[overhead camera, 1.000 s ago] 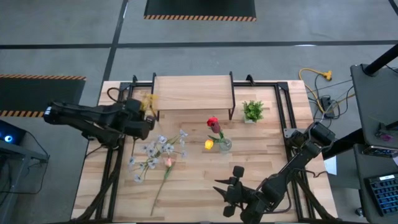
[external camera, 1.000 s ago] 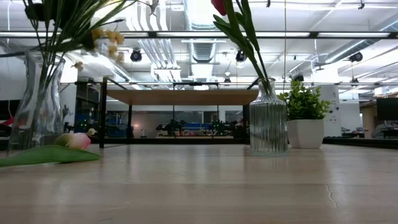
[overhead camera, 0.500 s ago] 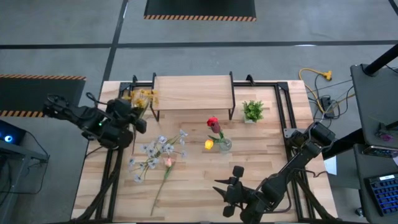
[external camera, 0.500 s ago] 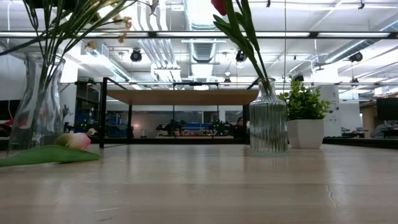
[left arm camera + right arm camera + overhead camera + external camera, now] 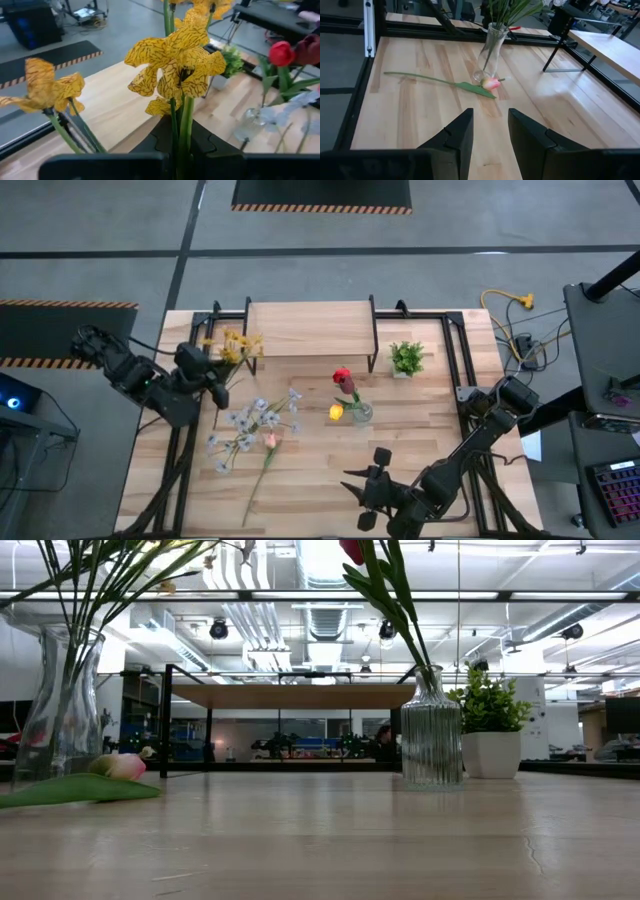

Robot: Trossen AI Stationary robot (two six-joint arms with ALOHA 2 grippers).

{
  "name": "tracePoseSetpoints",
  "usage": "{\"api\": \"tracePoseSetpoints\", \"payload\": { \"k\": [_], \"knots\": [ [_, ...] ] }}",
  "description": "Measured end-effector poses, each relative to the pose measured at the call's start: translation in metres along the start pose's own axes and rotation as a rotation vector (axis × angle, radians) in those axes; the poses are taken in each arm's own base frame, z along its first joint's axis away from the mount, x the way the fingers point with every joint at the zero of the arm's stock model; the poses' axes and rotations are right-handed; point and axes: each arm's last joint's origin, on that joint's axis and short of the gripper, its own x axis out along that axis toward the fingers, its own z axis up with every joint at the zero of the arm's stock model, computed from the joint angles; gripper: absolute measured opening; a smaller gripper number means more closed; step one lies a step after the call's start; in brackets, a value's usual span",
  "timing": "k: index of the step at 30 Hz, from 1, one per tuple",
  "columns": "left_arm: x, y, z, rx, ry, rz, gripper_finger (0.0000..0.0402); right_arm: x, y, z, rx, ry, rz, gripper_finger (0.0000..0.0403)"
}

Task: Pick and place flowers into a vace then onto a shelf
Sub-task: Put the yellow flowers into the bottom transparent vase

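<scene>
My left gripper [image 5: 210, 372] is over the table's left part, shut on a bunch of yellow flowers [image 5: 236, 344], whose streaked heads [image 5: 175, 62] fill the left wrist view. A tall clear vase [image 5: 491, 47] of white blossom sprays [image 5: 252, 418] stands left of the table's middle. A pink tulip [image 5: 269, 440] lies flat beside it, stem [image 5: 425, 79] on the wood. A small ribbed vase [image 5: 432, 735] holds a red tulip [image 5: 343, 378] and a yellow one [image 5: 335, 412]. The shelf [image 5: 310, 330] stands at the far edge. My right gripper [image 5: 362, 485] is open at the near edge. My left gripper pinches the yellow flowers' green stems [image 5: 181, 117] together between its two fingers [image 5: 162, 137]. The stems run on past the fingers with the heads at their free end, lifted clear of the table. How far down the stems the hold sits is hidden by the gripper.
A small potted plant [image 5: 406, 358] stands right of the shelf. Black frame rails [image 5: 462, 360] run along the table's left and right edges. Bare wood [image 5: 320, 470] lies between the vases and my right gripper.
My left arm has swung and its gripper has drawn back a little toward the table's left edge, turning as it went and keeping its hold. The yellow flowers have risen: in the low view their heads have climbed to the picture's top.
</scene>
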Motion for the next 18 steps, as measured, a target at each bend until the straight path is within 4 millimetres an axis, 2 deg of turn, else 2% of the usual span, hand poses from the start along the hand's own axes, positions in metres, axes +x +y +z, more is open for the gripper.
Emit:
{"api": "tracePoseSetpoints", "payload": {
  "k": [6, 12, 18],
  "knots": [
    [-0.001, -0.005, 0.004, 0.026, -0.03, -0.038, 0.0001, -0.007, 0.002, 0.0, -0.014, 0.008, 0.034, 0.0112],
    [-0.001, -0.012, 0.008, 0.057, -0.06, -0.076, 0.0001, -0.04, 0.008, 0.011, 0.03, 0.047, 0.264, 0.0112],
    [-0.003, -0.023, 0.014, 0.11, -0.104, -0.153, 0.0001, -0.067, 0.025, 0.0, 0.043, 0.01, 0.352, 0.0112]
  ]
}}
